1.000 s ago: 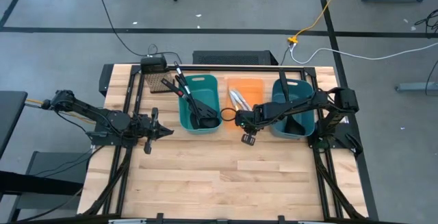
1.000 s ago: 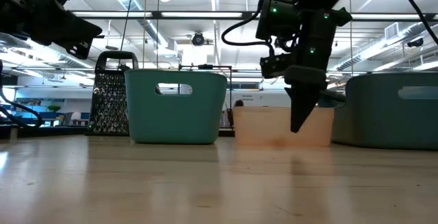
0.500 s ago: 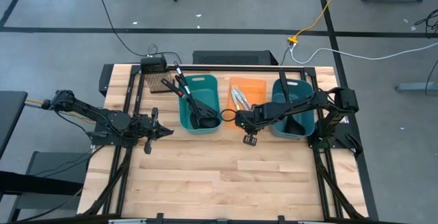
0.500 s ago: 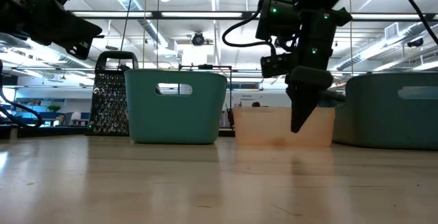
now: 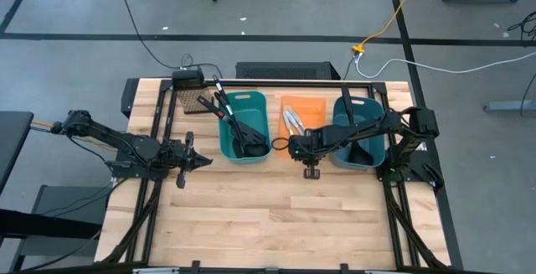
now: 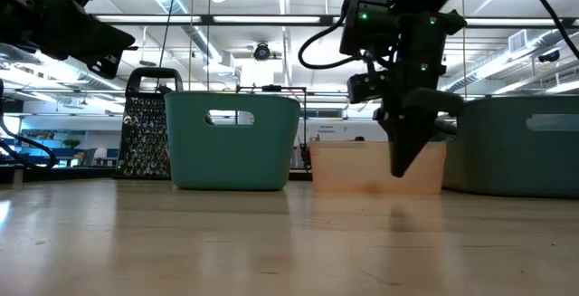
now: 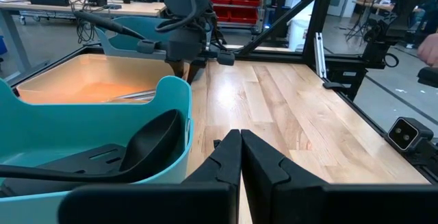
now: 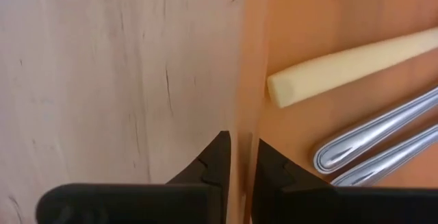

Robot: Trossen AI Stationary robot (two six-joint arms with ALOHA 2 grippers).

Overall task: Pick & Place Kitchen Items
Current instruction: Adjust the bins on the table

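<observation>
My right gripper (image 5: 305, 153) points down at the near wall of the orange bin (image 5: 303, 106) and is shut on it; it also shows in the low view (image 6: 403, 171) and its own wrist view (image 8: 239, 148). In the bin lie slim silver knives (image 8: 383, 125) and a yellow-handled knife (image 8: 342, 66). A teal bin (image 5: 243, 127) to its left holds black ladles and slotted spatulas (image 7: 147, 138). My left gripper (image 5: 205, 161) is shut and empty, above the table left of the teal bin (image 7: 239, 138). My right gripper has the orange bin's near wall (image 8: 243, 101) between its two fingers, one finger inside the bin and one outside. The fingers come from above, pointing down, their tips below the rim (image 6: 362, 144). The bin stands on the table.
A second teal bin (image 5: 360, 131) stands right of the orange one, under my right arm. A metal grater (image 6: 145, 133) stands at the far left of the first teal bin. Bare wooden table (image 5: 276, 215) lies toward the near edge.
My right gripper has gone a little toward the table's right edge, staying low at the orange bin's near wall and pointing down.
</observation>
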